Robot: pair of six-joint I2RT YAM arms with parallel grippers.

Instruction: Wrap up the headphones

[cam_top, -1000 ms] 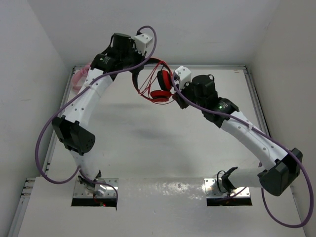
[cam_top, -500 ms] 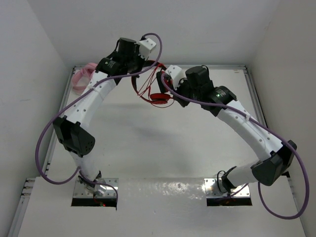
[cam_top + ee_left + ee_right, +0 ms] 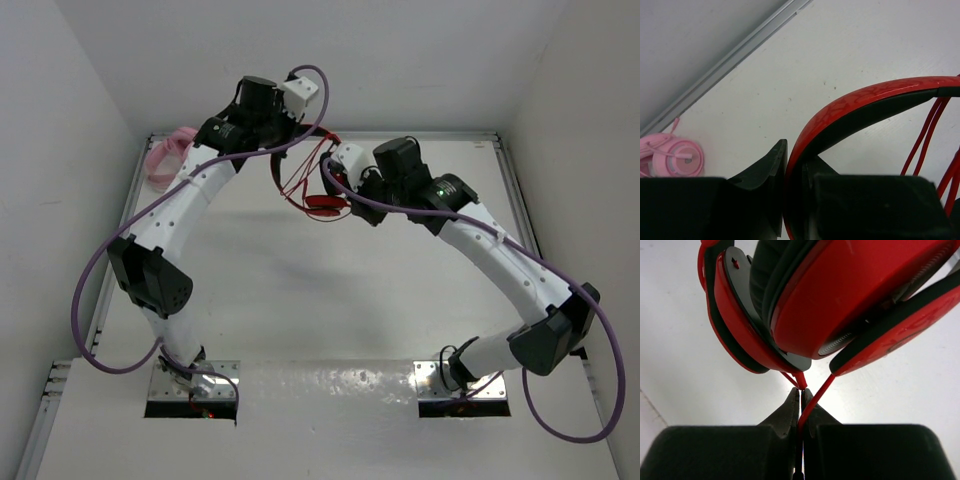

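Right now we hold the headphones (image 3: 322, 192) aloft over the far tabletop (image 3: 300, 300), left tool (image 3: 794, 167) clamped on the stiff, light headband (image 3: 865, 100), the sound grip, and right tool (image 3: 801, 401) pinched on the thin, limp cable (image 3: 819, 392), which we judge slippery and easily strained.

One pair of headphones (image 3: 322, 203), one pink coiled bundle (image 3: 165, 152) well left of the headphones, two arms, a left arm (image 3: 190, 200) and a right arm (image 3: 500, 265) flanking the headphones, one bench (image 3: 300, 290) under the headphones
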